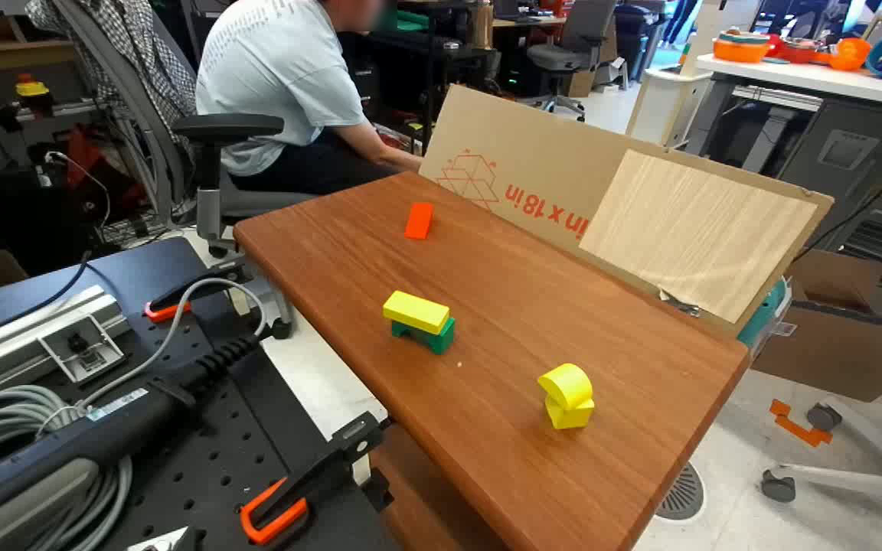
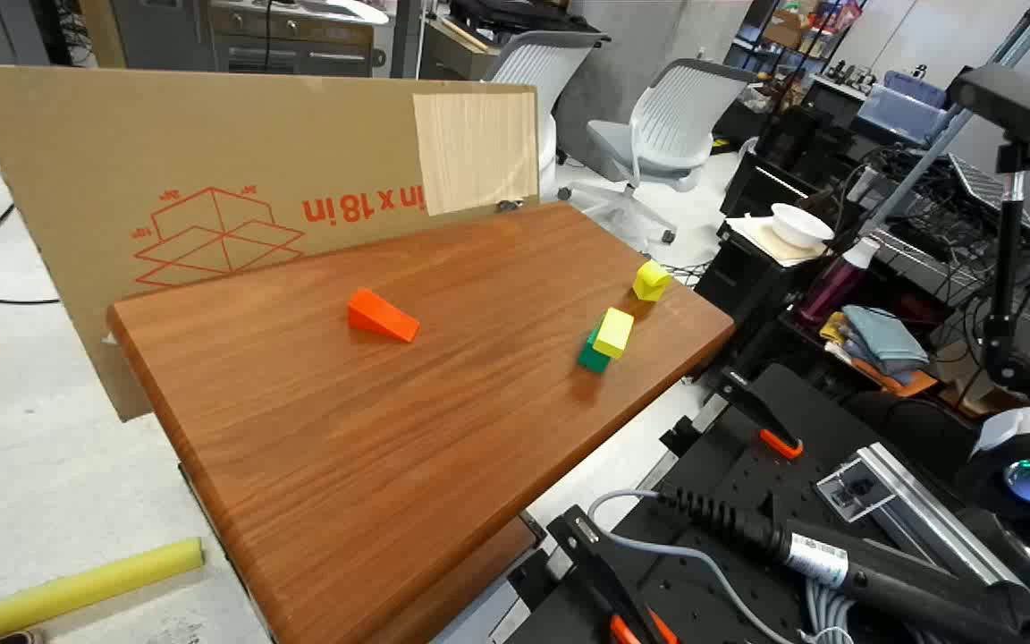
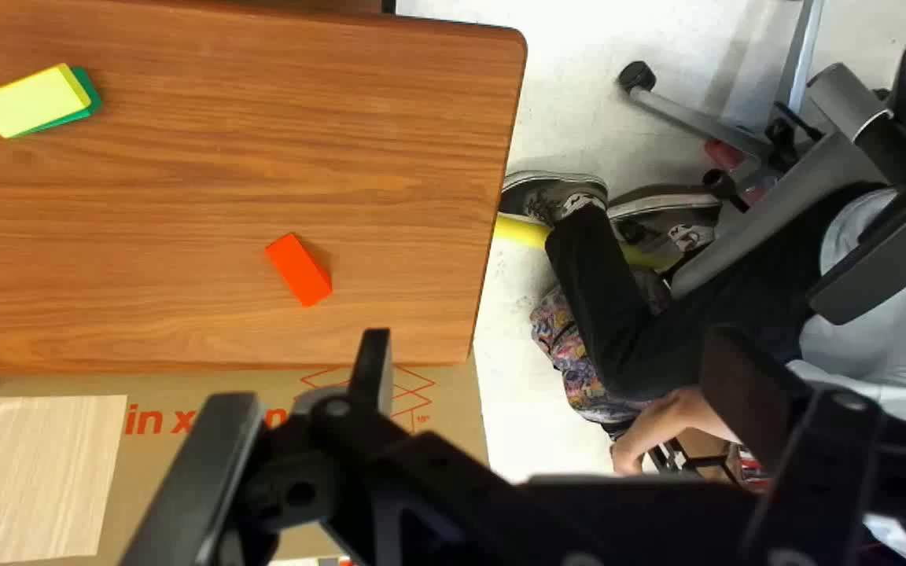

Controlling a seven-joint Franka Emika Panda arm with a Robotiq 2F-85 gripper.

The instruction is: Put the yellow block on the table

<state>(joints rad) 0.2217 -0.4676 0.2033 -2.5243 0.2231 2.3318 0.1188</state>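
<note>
- Because the yellow block (image 1: 416,312) lies on top of the green block (image 1: 445,337), it is off the wood of the table (image 1: 533,298); placing looks not yet done.
- Gripper (image 3: 555,377), in the wrist view: jaws spread wide, nothing between them.
- Handling: likely light, stiff, hard to damage; smooth faces may slip a little. Best hold probably across the narrow width, mid-length, high enough to leave the green block alone.
- Count: one yellow block on one green block; one orange wedge (image 1: 418,220); elsewhere, one rounded yellow piece (image 1: 570,384) atop one chunkier yellow piece (image 1: 570,416); one table.
</note>
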